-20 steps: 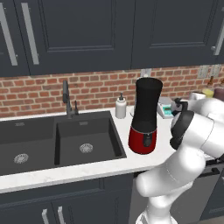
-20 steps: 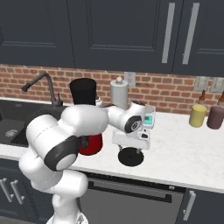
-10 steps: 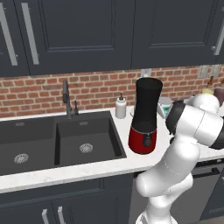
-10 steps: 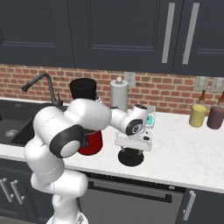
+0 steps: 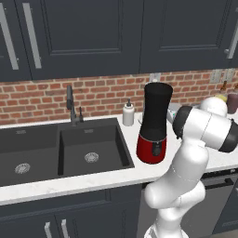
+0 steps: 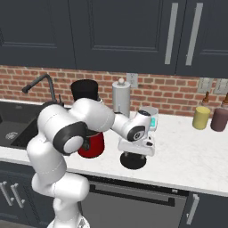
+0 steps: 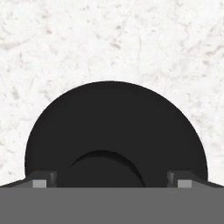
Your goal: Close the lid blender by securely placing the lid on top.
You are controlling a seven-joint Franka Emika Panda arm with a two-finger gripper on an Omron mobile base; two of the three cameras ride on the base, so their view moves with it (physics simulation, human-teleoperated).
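Note:
The blender [image 5: 155,122] is a tall black jar on a glossy red base, standing on the white counter right of the sink; its jar top [image 6: 85,90] carries no lid. The lid [image 6: 133,163], a flat black disc with a raised knob, lies on the counter to the blender's right. My gripper [image 6: 135,155] hangs straight above the lid, pointing down, open and holding nothing. In the hand view the lid [image 7: 114,122] spreads wide below me, its knob sits between my fingertips [image 7: 42,180], and my gripper [image 7: 111,181] is open well wider than the knob.
A black sink [image 5: 60,148] with a faucet [image 5: 70,105] lies left of the blender, and a white pump bottle [image 5: 128,113] stands behind it. A steel canister [image 6: 120,97] stands by the brick wall. Yellow [image 6: 201,118] and maroon [image 6: 219,119] cylinders stand at the far right.
My hand has come down closer to the lid and the elbow has swung. The jaws have stayed open. Lid and blender have not moved.

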